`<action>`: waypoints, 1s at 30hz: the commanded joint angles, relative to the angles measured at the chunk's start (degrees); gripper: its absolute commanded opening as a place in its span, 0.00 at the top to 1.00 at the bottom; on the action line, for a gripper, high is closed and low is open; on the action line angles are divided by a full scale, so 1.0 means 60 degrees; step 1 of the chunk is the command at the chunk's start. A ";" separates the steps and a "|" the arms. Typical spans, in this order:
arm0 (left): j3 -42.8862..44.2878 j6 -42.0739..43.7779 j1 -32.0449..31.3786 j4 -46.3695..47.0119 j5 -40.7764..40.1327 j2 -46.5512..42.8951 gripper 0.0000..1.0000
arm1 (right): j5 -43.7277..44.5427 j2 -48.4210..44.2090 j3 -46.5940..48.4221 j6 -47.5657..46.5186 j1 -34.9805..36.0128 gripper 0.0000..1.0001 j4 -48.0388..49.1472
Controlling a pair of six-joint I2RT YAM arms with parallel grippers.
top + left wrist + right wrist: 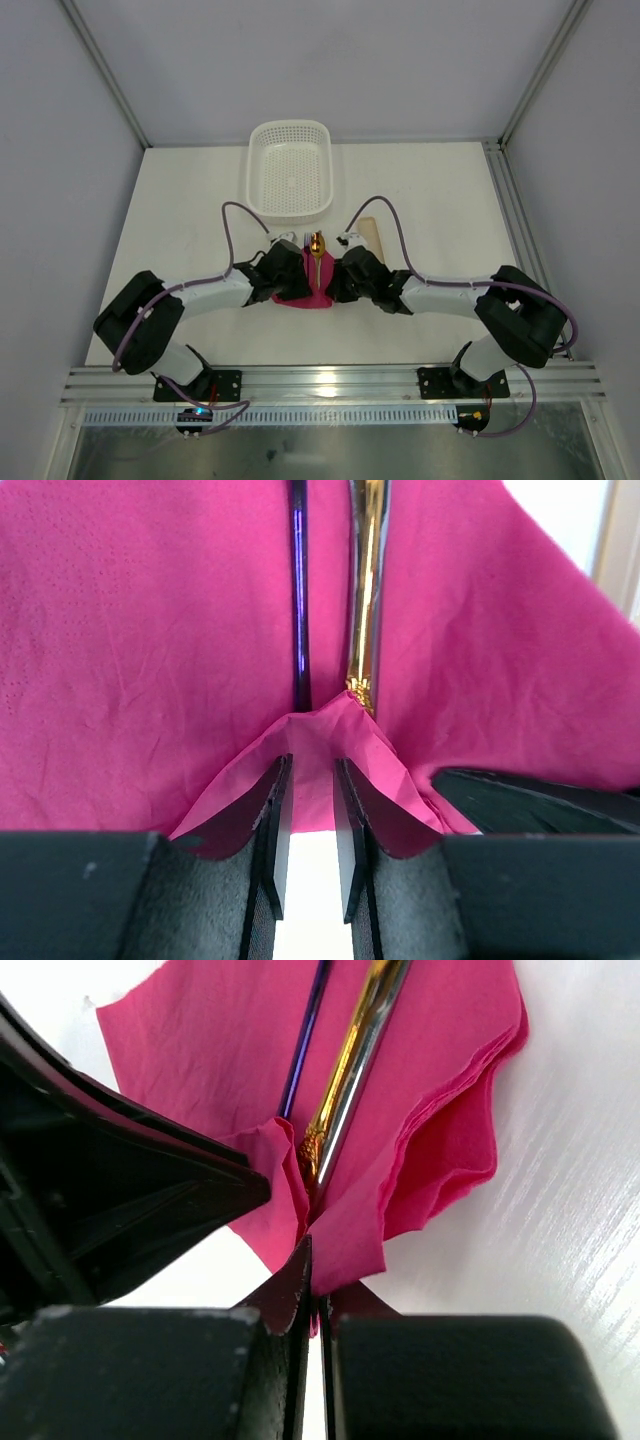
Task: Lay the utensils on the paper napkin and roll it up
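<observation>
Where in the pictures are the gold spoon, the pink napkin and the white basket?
gold spoon (pixel 315 243): top view, on its bowl.
pink napkin (pixel 150 630): left wrist view, on its flat left part.
white basket (pixel 290 175): top view, on its bare floor.

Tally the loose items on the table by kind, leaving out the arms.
Utensils: 3, gold utensil, silver utensil and dark utensil
Paper napkin: 1
White basket: 1
Beige strip: 1
Total: 6
</observation>
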 commanded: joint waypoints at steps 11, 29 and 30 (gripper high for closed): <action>0.0059 0.0056 0.0048 0.0296 -0.0197 0.0227 0.74 | -0.0802 0.0096 0.0724 -0.0656 0.0054 0.84 0.0634; 0.0498 -0.0193 0.0135 -0.0377 -0.0241 0.0183 0.73 | -0.1374 0.0419 0.0709 -0.1154 0.0171 0.71 0.1265; 0.0571 -0.0207 0.0165 -0.0465 -0.0256 0.0183 0.72 | -0.1374 0.0419 0.0709 -0.1154 0.0171 0.71 0.1265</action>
